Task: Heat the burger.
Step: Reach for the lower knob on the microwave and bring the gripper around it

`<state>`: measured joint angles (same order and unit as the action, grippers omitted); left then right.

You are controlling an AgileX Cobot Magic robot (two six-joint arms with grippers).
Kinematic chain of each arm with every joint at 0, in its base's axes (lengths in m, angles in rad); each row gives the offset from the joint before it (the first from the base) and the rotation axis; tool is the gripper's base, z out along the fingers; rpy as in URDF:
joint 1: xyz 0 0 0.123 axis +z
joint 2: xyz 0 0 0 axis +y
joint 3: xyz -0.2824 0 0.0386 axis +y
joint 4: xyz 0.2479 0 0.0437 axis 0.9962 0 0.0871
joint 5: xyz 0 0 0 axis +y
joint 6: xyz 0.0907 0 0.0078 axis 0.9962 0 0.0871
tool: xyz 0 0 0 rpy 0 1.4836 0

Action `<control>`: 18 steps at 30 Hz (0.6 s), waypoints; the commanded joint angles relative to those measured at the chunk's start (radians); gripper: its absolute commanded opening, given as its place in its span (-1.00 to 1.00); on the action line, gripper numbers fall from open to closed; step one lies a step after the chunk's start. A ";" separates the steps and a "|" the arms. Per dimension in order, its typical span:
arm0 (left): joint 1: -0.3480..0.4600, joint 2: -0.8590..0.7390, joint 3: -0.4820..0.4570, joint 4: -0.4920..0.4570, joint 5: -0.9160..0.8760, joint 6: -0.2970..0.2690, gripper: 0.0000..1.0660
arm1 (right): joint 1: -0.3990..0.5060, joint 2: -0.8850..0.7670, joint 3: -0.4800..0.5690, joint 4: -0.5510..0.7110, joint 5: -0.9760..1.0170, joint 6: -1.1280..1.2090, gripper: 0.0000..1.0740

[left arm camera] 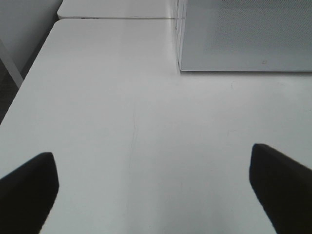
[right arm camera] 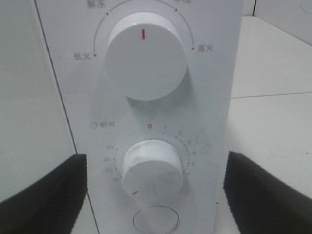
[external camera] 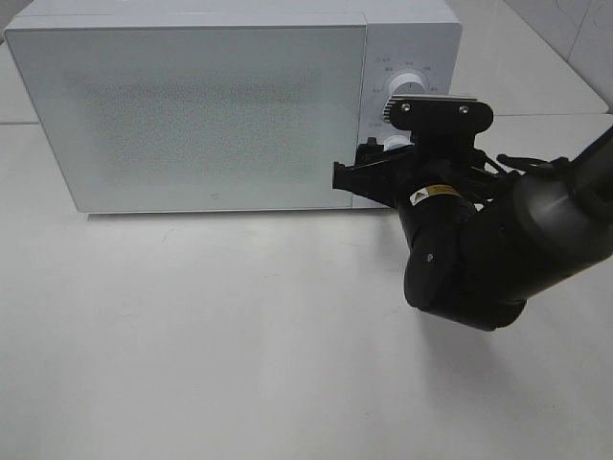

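The burger is out of view. The white microwave (external camera: 211, 105) stands at the back of the table with its frosted door shut. My right gripper (external camera: 369, 174) is at the control panel, open. In the right wrist view its fingers (right arm camera: 48, 195) stand either side of the lower timer knob (right arm camera: 152, 168) without touching it. That knob's red mark points down-left, away from the 0 at its top. The upper power knob (right arm camera: 146, 56) has its red mark pointing straight up. My left gripper (left arm camera: 156, 195) hangs open over bare table, with nothing between its fingers.
A round button (right arm camera: 155, 220) sits below the timer knob. The right arm's dark body (external camera: 498, 249) hangs over the table's right side. The white table (external camera: 192, 335) runs forward from the microwave. A second table surface (left arm camera: 117, 9) adjoins beyond a seam in the left wrist view.
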<state>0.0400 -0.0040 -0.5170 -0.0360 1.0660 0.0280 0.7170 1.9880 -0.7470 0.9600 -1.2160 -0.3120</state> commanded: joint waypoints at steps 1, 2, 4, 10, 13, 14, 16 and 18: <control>-0.005 -0.020 0.001 -0.002 0.003 -0.008 0.89 | -0.021 0.012 -0.029 -0.016 -0.187 -0.010 0.42; -0.005 -0.020 0.001 -0.002 0.003 -0.008 0.89 | -0.021 0.012 -0.029 -0.016 -0.187 -0.010 0.42; -0.005 -0.020 0.001 -0.002 0.003 -0.008 0.89 | -0.036 0.023 -0.038 -0.036 -0.187 -0.009 0.42; -0.005 -0.020 0.001 -0.002 0.003 -0.008 0.89 | -0.042 0.048 -0.054 -0.038 -0.187 -0.006 0.42; -0.005 -0.020 0.001 -0.002 0.003 -0.008 0.89 | -0.042 0.073 -0.071 -0.038 -0.186 -0.004 0.42; -0.005 -0.020 0.001 -0.002 0.003 -0.008 0.89 | -0.042 0.091 -0.086 -0.038 -0.186 -0.004 0.42; -0.005 -0.020 0.001 -0.002 0.003 -0.008 0.89 | -0.042 0.095 -0.089 -0.038 -0.186 -0.005 0.42; -0.005 -0.020 0.001 -0.002 0.003 -0.008 0.89 | -0.042 0.095 -0.096 -0.037 -0.186 -0.005 0.42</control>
<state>0.0400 -0.0040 -0.5170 -0.0360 1.0660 0.0280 0.6780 2.0840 -0.8330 0.9320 -1.2160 -0.3110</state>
